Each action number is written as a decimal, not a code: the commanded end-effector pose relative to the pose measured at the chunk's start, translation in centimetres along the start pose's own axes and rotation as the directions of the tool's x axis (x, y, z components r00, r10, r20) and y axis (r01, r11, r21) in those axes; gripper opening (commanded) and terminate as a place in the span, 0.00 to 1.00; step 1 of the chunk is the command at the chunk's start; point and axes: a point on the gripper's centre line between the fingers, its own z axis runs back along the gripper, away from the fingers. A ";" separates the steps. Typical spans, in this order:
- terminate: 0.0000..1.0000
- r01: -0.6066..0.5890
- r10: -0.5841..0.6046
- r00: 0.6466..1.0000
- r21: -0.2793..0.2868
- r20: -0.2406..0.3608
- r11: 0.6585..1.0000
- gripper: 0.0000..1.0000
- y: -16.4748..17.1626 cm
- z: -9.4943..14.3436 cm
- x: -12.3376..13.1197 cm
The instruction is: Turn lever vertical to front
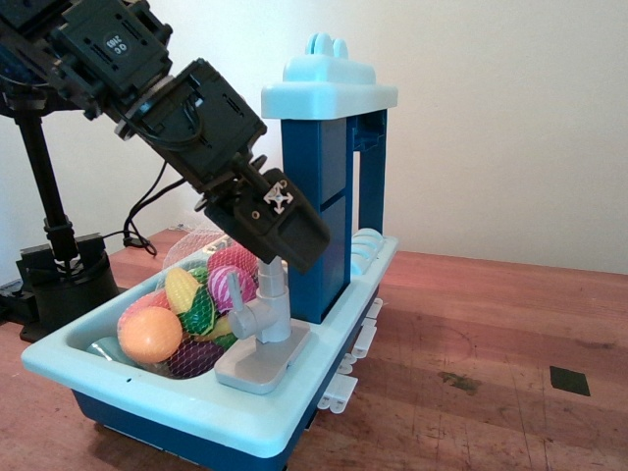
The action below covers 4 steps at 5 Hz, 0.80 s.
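Observation:
The grey toy faucet (272, 306) stands on a grey base plate (261, 361) at the front rim of a light-blue toy sink (196, 412). Its lever (244, 322), a thin grey handle, stands upright at the left of the lower column. My black gripper (287, 257) comes down from the upper left, and its tip is right at the top of the faucet column, hiding the faucet's upper end. The fingers read as one dark block, so I cannot tell whether they are open or shut or touching the faucet.
A net bag of plastic fruit (186, 304) fills the sink basin left of the faucet. A dark-blue tower with a light-blue top (329, 93) rises just behind the faucet. A black stand (59, 265) is at far left. A dark patch (569, 380) lies on the wooden table.

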 end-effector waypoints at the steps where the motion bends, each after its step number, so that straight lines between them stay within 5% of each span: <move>1: 0.00 0.000 0.000 1.000 0.000 0.000 1.000 1.00 0.0 0.0 0.0; 4: 0.00 -0.020 0.021 1.000 -0.018 0.018 1.000 1.00 0.0 -0.6 -0.1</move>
